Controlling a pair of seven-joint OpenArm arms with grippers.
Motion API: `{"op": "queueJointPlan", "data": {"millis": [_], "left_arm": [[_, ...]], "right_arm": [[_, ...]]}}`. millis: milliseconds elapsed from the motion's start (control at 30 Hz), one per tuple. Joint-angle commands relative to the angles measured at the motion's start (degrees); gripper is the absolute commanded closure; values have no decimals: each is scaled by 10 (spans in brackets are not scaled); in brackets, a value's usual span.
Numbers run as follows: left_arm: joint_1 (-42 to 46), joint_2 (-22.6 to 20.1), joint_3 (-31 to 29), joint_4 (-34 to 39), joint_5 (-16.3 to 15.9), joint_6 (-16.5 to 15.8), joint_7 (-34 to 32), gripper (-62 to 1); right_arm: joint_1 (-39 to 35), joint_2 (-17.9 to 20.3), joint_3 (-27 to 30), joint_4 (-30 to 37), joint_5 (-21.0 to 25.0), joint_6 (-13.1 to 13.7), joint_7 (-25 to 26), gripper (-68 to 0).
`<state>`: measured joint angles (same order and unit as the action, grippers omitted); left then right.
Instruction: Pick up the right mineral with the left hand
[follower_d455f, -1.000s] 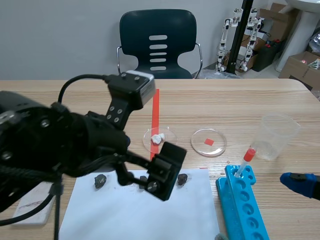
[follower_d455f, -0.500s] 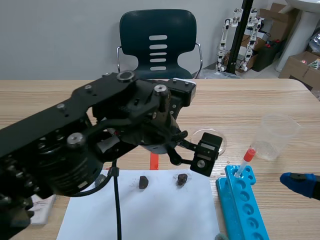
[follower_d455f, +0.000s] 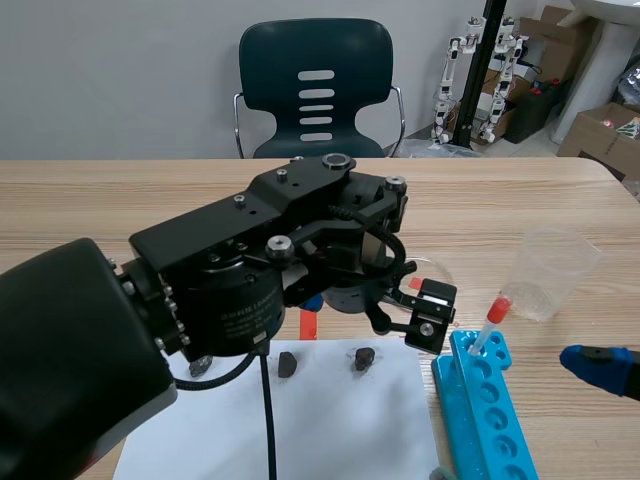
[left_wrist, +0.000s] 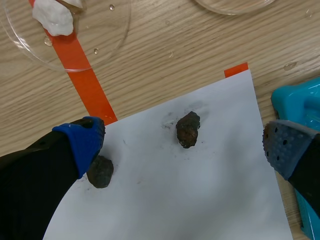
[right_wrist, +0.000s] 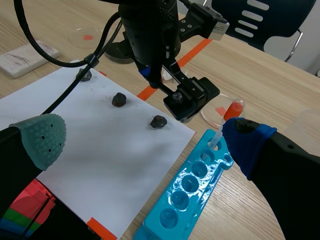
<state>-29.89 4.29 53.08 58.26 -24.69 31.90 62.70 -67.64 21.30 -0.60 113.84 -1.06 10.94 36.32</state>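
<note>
The right mineral (left_wrist: 188, 129), near the white sheet's (left_wrist: 210, 200) far edge, is framed by the left gripper (left_wrist: 185, 143), held wide. A hard, rough, light lump is presumed; pinching across its narrow sides is advised.

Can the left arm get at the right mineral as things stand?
Probably yes. The left gripper is open above the paper, with the right mineral lying bare between its fingers; the middle mineral sits close by one finger.
</note>
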Motion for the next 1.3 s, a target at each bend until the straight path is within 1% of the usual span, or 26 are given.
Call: {"op": "queueJointPlan", "data": {"millis": [0,267,367,533,600,733,800,1100,1267], "left_arm": [[-6,7,0,5,-1,0,-3,-623],[-6,13,15,-42,-1,-2,-42,-623],[-6,19,17,-56,-2,-16,-53,-623],[-6,22,17,-62,-1,-17,-51,-623],[-6,24,17,-62,-2,-23,-44,-623],[-6,24,17,-62,-12,-31,-42,-623],[-6,24,17,-64,-12,-31,-42,-623],[-6,37,17,-115,-12,-34,-50,-623],[-6,42,17,-129,-13,-34,-59,-623]], "right_arm": [[0,0,2,8,3,0,9,-679],[0,0,2,8,3,0,9,-679],[0,0,2,8,3,0,9,-679],[0,0,2,8,3,0,9,-679],[0,0,2,8,3,0,9,-679],[0,0,2,8,3,0,9,-679],[0,0,2,8,3,0,9,-679],[0,0,2,8,3,0,9,-679],[0,0,2,8,3,0,9,-679]]}}
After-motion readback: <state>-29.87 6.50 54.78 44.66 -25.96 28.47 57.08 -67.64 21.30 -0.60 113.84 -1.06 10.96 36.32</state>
